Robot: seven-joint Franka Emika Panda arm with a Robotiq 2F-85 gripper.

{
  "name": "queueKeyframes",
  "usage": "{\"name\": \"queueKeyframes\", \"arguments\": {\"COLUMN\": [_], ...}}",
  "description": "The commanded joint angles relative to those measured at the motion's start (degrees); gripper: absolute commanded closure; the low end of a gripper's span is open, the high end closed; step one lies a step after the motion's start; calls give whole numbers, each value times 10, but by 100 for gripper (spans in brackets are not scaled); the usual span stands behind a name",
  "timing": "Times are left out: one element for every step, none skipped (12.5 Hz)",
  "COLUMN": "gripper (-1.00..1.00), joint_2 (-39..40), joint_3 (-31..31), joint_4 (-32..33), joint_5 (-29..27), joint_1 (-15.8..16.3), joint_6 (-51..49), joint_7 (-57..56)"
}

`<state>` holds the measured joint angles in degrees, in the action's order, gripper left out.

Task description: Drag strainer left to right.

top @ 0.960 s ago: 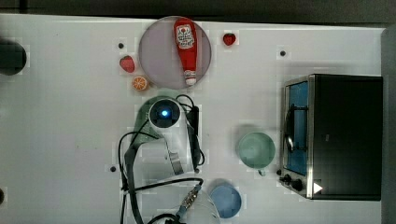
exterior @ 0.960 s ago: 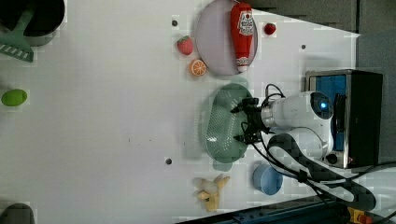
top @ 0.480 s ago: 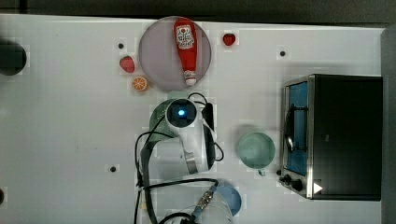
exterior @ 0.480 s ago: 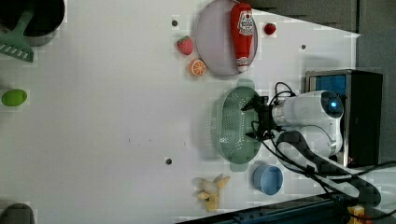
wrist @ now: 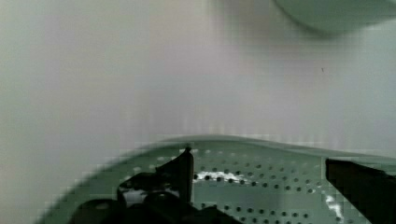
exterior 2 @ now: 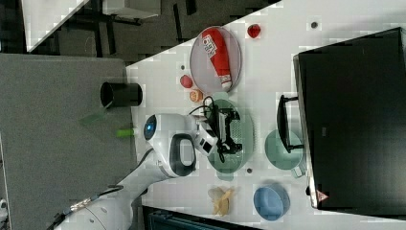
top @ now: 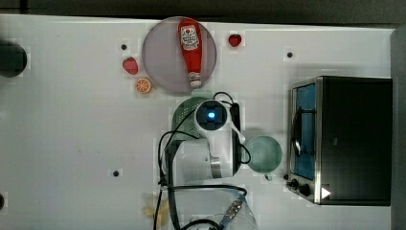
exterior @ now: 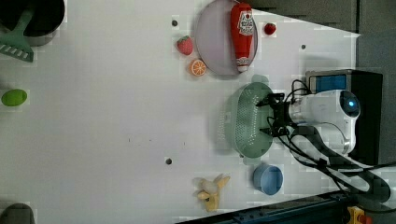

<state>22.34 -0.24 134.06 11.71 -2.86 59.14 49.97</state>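
Presently the strainer [exterior: 246, 119] is seen between the plate [exterior: 212, 39] and the blue cup [exterior: 268, 179], entered by the gripper [exterior: 270, 115] with fingers spread and nothing clasped, so the green cup [top: 264, 154] could be struck if dragged onward.

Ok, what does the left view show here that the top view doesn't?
Left view: a green spatula, a lime-green oval object, and the open jaws over the strainer. Top view: the green cup beside the toaster oven. Both: the ketchup bottle on its plate, a strawberry and an orange slice.
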Motion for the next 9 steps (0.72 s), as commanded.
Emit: {"name": "queueKeyframes", "arguments": {"gripper": [-100,-100,-100,-100,-100,-100,-100,-100,-100], "joint_2": [-9,-9,-9,-9,-9,-9,-13,-24,-46], "joint_3": [-34,-42,-51,-58,-65,-67,-67,-63,-54], "joint_4": [-1,0,0,-1,-1,-3,-3,-2,1], "joint_5": [-11,-11,-11,-11,-11,-12,-12,-12,-12], "joint_1": [-2,-2,-2,-2,-2,-2,-2,-2,-1], "joint_6": [5,6,6,6,6,9,9,8,0], "joint_7": [-54,-67,-70,-70,-70,-70,-70,-76,-108]}}
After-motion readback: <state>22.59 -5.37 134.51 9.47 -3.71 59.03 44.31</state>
